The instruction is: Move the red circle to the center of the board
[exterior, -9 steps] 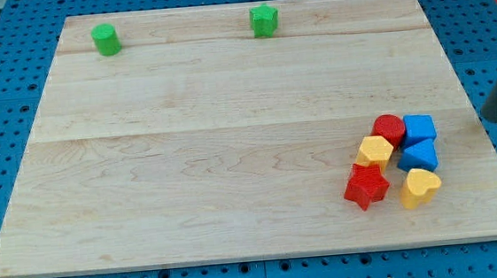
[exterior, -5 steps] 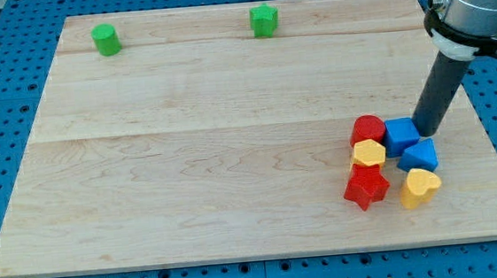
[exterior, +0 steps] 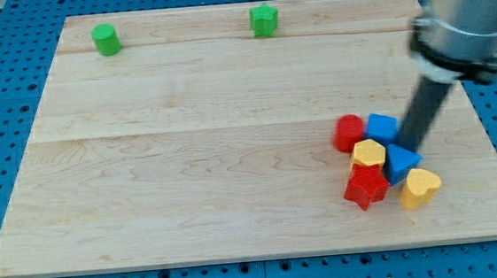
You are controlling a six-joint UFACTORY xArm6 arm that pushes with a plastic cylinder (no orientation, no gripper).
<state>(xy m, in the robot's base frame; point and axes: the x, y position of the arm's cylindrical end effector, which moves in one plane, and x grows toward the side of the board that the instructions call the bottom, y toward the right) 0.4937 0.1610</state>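
The red circle [exterior: 349, 133] lies at the right of the wooden board [exterior: 186, 135], at the left end of a cluster of blocks. A blue cube [exterior: 382, 128] touches its right side. My tip [exterior: 408, 142] sits just right of the blue cube, above a blue triangular block [exterior: 401, 161]. A yellow hexagon [exterior: 368, 154], a red star [exterior: 365, 186] and a yellow heart [exterior: 420, 187] lie below them.
A green cylinder [exterior: 105, 39] sits at the board's top left and a green star-like block [exterior: 263, 20] at its top middle. The board rests on a blue pegboard; the arm's grey body [exterior: 470, 15] hangs over the top right.
My tip has moved left into the cluster, pushing the blue cube and the red circle leftward. The blue triangular block shifted left a little.
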